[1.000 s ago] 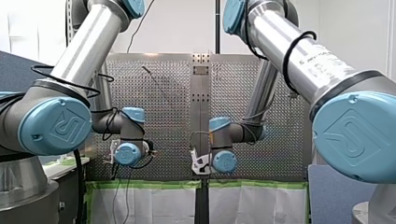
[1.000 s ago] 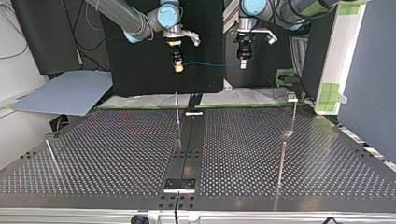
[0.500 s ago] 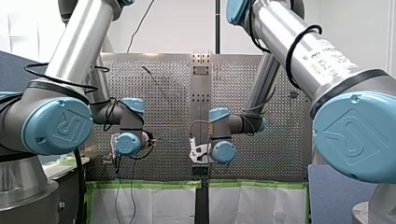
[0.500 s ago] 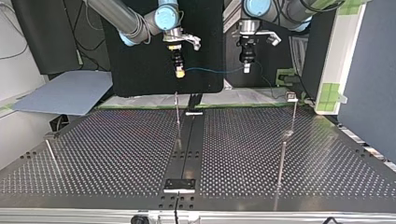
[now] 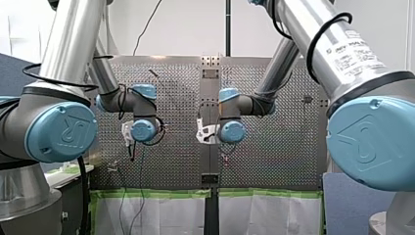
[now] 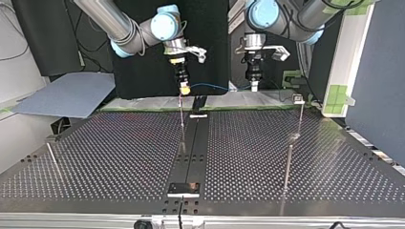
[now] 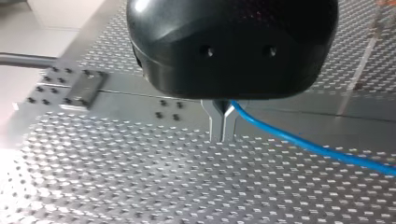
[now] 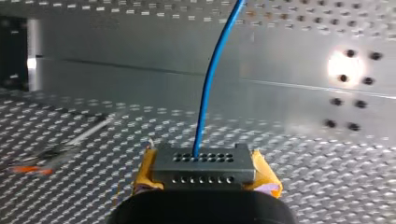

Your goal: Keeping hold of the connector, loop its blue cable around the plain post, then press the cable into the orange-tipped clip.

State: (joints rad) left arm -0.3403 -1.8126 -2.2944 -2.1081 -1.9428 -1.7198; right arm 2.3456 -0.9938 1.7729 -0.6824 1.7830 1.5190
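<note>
In the top view my right gripper [image 6: 184, 88] hangs point-down at the table's far edge, just above the thin orange-tipped clip post [image 6: 181, 119]. Its yellow pads [image 8: 147, 168] are shut on the grey connector [image 8: 203, 168]. The blue cable [image 8: 208, 84] leaves the connector's face and sags across [image 6: 215, 87] to my left gripper [image 6: 254, 86]. That gripper's metal fingers [image 7: 223, 126] are shut on the cable [image 7: 303, 144] a little above the perforated plate. The plain post [image 6: 288, 164] leans near the front at the top view's right. The clip's orange tip [image 8: 25, 169] shows blurred beside the right gripper.
A dark centre strip [image 6: 196, 143] runs down the perforated table to a small bracket [image 6: 184, 188]. A post with a grey head [image 6: 300, 114] stands at the far right, a thin rod [image 6: 52, 160] at the left. A blue-grey sheet [image 6: 67, 98] lies beyond the table's edge.
Both grippers have risen toward the table's far edge in the top view, carrying the cable. The right gripper now hangs just over the orange-tipped post. The cable sags more.
</note>
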